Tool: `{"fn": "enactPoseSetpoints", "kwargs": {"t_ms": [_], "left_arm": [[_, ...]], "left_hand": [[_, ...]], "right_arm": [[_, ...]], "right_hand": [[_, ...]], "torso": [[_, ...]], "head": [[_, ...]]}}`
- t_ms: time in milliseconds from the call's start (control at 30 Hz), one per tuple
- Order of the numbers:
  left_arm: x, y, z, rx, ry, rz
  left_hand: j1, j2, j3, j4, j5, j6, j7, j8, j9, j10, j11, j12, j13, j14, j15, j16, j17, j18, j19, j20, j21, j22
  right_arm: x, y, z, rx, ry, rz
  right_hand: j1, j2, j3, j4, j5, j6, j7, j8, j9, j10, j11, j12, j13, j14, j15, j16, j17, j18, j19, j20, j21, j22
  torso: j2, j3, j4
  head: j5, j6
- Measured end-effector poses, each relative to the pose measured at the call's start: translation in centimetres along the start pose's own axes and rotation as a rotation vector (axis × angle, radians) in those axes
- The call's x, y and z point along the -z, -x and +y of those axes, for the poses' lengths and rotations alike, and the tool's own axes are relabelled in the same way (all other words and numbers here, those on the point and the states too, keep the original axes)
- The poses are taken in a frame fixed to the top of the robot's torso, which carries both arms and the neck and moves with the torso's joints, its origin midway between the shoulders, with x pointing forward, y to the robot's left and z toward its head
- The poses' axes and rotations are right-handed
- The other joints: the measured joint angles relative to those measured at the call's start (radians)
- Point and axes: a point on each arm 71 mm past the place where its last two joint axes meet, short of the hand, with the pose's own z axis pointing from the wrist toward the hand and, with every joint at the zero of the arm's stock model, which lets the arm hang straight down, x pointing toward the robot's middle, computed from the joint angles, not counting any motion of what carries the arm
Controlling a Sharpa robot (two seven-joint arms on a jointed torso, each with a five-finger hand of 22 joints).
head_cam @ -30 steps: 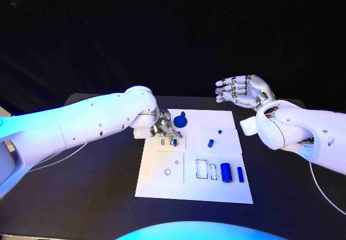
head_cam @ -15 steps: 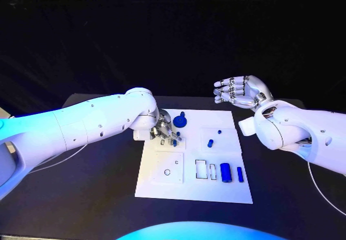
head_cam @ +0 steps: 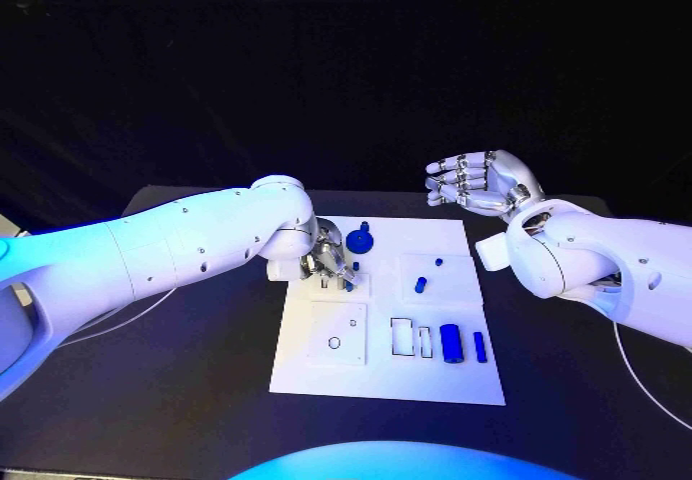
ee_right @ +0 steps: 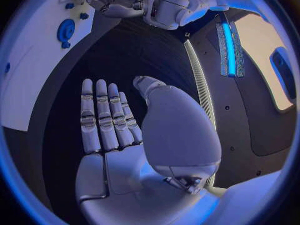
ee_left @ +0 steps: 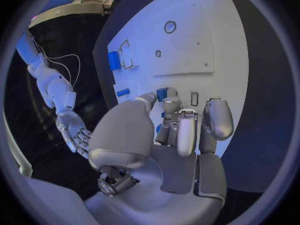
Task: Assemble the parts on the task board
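Low in the frame's centre, the white task board [head_cam: 389, 372] lies on the black surface [head_cam: 173, 400], with a blue cylinder [head_cam: 451, 343] and a thin blue bar [head_cam: 480, 347] side by side at its lower right. Above them a small blue peg [head_cam: 421, 285] sits mid-board, while the left hand [head_cam: 325, 264], fingers curled down, pinches a small blue part [ee_left: 162, 93] at the board's upper left. Beyond it a round blue piece [head_cam: 359, 240] rests near the top edge, and at upper right the right hand [head_cam: 480, 181] hovers off the board, fingers apart, holding nothing.
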Motion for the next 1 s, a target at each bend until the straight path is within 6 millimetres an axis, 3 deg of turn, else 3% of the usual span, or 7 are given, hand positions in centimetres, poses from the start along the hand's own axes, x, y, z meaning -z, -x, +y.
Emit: {"fn": "enactPoseSetpoints", "kwargs": {"t_ms": [67, 133, 167, 233, 1000], "left_arm": [[-0.02, -0.01, 0.00, 0.002, -0.001, 0.001], [-0.03, -0.02, 0.02, 0.004, -0.001, 0.002], [-0.05, -0.02, 0.04, 0.005, 0.000, 0.003], [-0.06, -0.01, 0.06, 0.007, 0.000, 0.003], [-0.25, 0.17, 0.23, 0.020, 0.004, 0.008]], "left_hand": [[-0.022, -0.022, 0.054, -0.002, 0.000, 0.001, 0.001, 0.000, 0.006, 0.000, 0.000, 0.000, 0.001, 0.000, 0.000, 0.000, 0.000, 0.000, 0.000, 0.000, 0.000, 0.000], [-0.023, -0.023, 0.060, -0.001, 0.000, 0.001, 0.001, 0.000, 0.007, 0.000, 0.000, 0.000, 0.001, 0.000, 0.000, 0.000, 0.000, 0.000, 0.000, 0.000, 0.000, 0.000], [-0.045, -0.045, 0.112, -0.004, 0.000, 0.001, 0.001, 0.000, 0.019, 0.000, 0.000, 0.000, 0.002, 0.000, 0.000, 0.000, 0.000, 0.000, 0.000, 0.000, 0.000, 0.001], [-0.061, -0.061, 0.142, -0.005, 0.000, 0.001, 0.001, 0.000, 0.026, 0.000, 0.000, 0.000, 0.003, 0.000, 0.000, 0.000, 0.000, 0.000, 0.000, 0.000, 0.000, 0.001], [-0.080, -0.080, 0.165, -0.001, -0.009, 0.001, 0.001, 0.000, 0.035, 0.004, 0.004, 0.000, 0.007, 0.000, 0.000, 0.000, 0.000, 0.000, 0.000, 0.000, 0.000, 0.003]], "right_arm": [[0.00, -0.02, -0.02, 0.000, -0.001, 0.001], [0.00, -0.04, -0.03, 0.000, -0.001, 0.002], [0.00, -0.05, -0.04, -0.001, -0.001, 0.002], [0.00, -0.06, -0.04, -0.001, -0.002, 0.003], [-0.02, -0.25, -0.06, -0.003, -0.004, 0.011]], "right_hand": [[0.000, 0.000, 0.000, 0.000, 0.000, 0.000, 0.000, 0.000, 0.000, 0.003, 0.003, 0.000, 0.000, 0.000, 0.000, -0.001, -0.002, 0.000, 0.000, 0.000, 0.000, -0.003], [0.000, 0.000, 0.002, -0.002, 0.006, 0.000, 0.000, 0.000, 0.000, 0.003, 0.003, 0.000, 0.000, 0.000, 0.000, -0.001, -0.003, 0.000, 0.000, 0.000, 0.000, -0.005], [0.000, 0.000, 0.003, -0.003, 0.006, 0.000, 0.000, 0.000, 0.000, 0.003, 0.003, 0.000, 0.000, 0.000, 0.000, -0.001, -0.003, 0.000, 0.000, 0.000, 0.000, -0.005], [0.000, 0.000, 0.003, -0.003, 0.006, 0.000, 0.000, 0.000, 0.000, 0.003, 0.003, 0.000, 0.000, 0.000, 0.000, -0.001, -0.003, 0.000, 0.000, 0.000, 0.000, -0.005], [-0.004, 0.004, 0.003, -0.003, 0.006, 0.000, 0.000, 0.000, -0.001, 0.003, 0.003, -0.004, 0.000, 0.000, 0.000, -0.005, -0.005, 0.000, 0.000, 0.000, 0.000, -0.011]], "torso": [[0.000, 0.0000, 0.0000], [0.000, 0.0000, 0.0000], [0.000, 0.0000, 0.0000], [0.000, 0.0000, 0.0000], [-0.001, 0.0000, -0.0001]], "head": [[0.000, -0.001], [0.000, -0.001], [0.000, -0.002], [0.000, -0.002], [-0.002, -0.004]]}}
